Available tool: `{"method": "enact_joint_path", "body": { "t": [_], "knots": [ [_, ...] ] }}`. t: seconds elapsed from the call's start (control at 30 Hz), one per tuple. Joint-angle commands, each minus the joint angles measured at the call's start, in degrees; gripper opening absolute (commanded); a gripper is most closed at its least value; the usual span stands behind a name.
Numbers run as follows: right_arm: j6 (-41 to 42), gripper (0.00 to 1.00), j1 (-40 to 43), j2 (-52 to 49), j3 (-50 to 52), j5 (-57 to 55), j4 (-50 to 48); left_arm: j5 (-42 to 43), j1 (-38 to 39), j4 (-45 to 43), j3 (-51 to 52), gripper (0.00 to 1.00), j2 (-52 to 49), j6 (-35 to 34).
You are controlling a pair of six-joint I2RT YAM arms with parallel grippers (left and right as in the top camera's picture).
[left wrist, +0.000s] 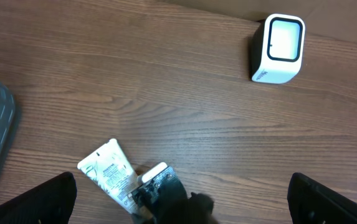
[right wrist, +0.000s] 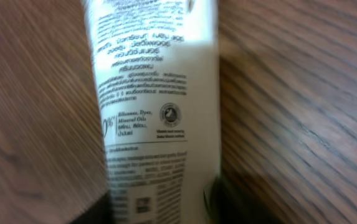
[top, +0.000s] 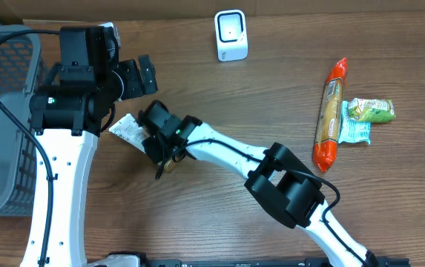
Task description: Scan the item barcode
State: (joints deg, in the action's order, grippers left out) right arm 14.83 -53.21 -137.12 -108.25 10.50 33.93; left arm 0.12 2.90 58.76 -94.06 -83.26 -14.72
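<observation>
The tube [top: 127, 127] is white with small dark print. Up close on the right wrist camera I can read lines of text, a round seal and a small square code near the bottom, all a bit blurred. It lies flat on the wooden table [top: 219, 96], slanted, just to the right of the left arm and well apart from the scanner [top: 231, 35] at the far edge.

The right gripper [top: 153, 142] is down at the tube's lower end with a dark finger [right wrist: 228, 202] on each side, narrowed in against the tube's edges. Whether they have actually pinched it I cannot tell. The left gripper [top: 139, 76] hangs above the table with its fingers [left wrist: 47, 199] spread wide, holding and touching nothing.

A grey mesh basket [top: 1, 111] stands at the left edge; the tube lies outside it, on the wood near its right wall. Over on the right lie an orange packet [top: 332, 115] and a green packet [top: 368, 111] — side by side, with a small gap between them.
</observation>
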Motion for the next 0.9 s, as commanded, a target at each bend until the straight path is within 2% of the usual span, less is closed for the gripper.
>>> {"method": "enact_joint_path", "body": {
  "t": [0.0,0.07,0.17,0.43,0.57,0.7,0.87],
  "knots": [
    [0.6,0.31,2.4,0.0,-4.1,4.0,3.4,-0.7,0.1,-0.1,-0.5,1.00,0.0,-0.7],
    [0.5,0.22,3.5,0.0,-6.1,4.2,6.7,-0.7,0.1,-0.1,-0.5,1.00,0.0,-0.7],
    [-0.3,0.17,5.3,0.1,-8.7,4.2,12.0,-0.7,0.1,-0.1,-0.5,0.99,0.0,-0.7],
    [-0.3,0.16,12.5,0.1,-12.7,4.1,26.8,-0.7,0.1,-0.1,-0.5,1.00,0.0,-0.7],
    [-0.3,0.12,17.4,0.1,-12.7,2.1,33.9,-0.7,0.1,-0.1,-0.5,0.99,0.0,-0.7],
    [-0.3,0.13,22.2,0.1,-12.7,-4.9,39.5,-0.7,0.1,-0.1,-0.5,1.00,0.0,-0.7],
    [-0.3,0.24,24.9,0.1,-12.7,-7.2,43.0,-0.7,0.1,-0.1,-0.5,1.00,0.0,-0.7]
  ]
}}
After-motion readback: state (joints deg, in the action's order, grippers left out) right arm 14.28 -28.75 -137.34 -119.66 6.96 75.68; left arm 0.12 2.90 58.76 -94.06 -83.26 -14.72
